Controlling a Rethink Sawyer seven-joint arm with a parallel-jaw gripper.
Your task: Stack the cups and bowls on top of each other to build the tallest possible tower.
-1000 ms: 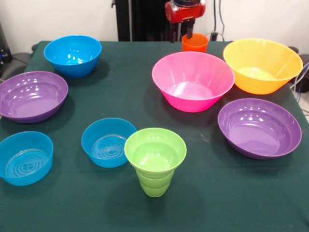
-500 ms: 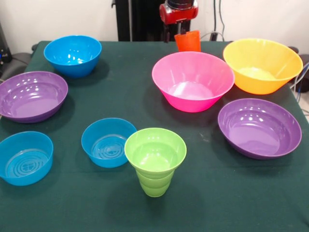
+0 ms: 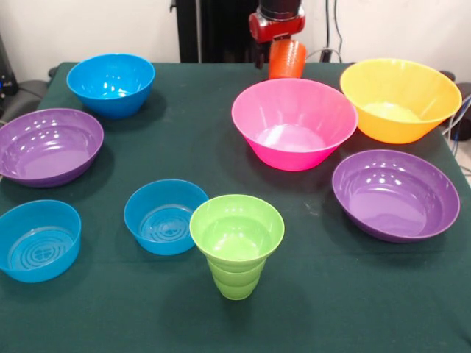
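My gripper (image 3: 280, 45) hangs at the table's far edge, shut on the plain orange cup (image 3: 288, 62), which it holds off the table and turned on its side behind the large pink bowl (image 3: 294, 121). The ridged lime green cup (image 3: 235, 281) stands at the front middle. The large yellow-orange bowl (image 3: 399, 99) stands at the back right. One purple bowl (image 3: 395, 193) is at the right, the other (image 3: 48, 145) at the left. Three blue bowls stand at the back left (image 3: 111, 82), the front left (image 3: 38, 239) and the front middle (image 3: 163, 216).
The dark green table (image 3: 184, 140) has its far edge just behind the gripper. The robot's black pedestal (image 3: 217, 29) stands behind it. Cables (image 3: 335, 29) hang at the back right.
The gripper took hold of the orange cup, which stood upright on the table, lifted it and turned it onto its side. The bowls and the green cup have not moved.
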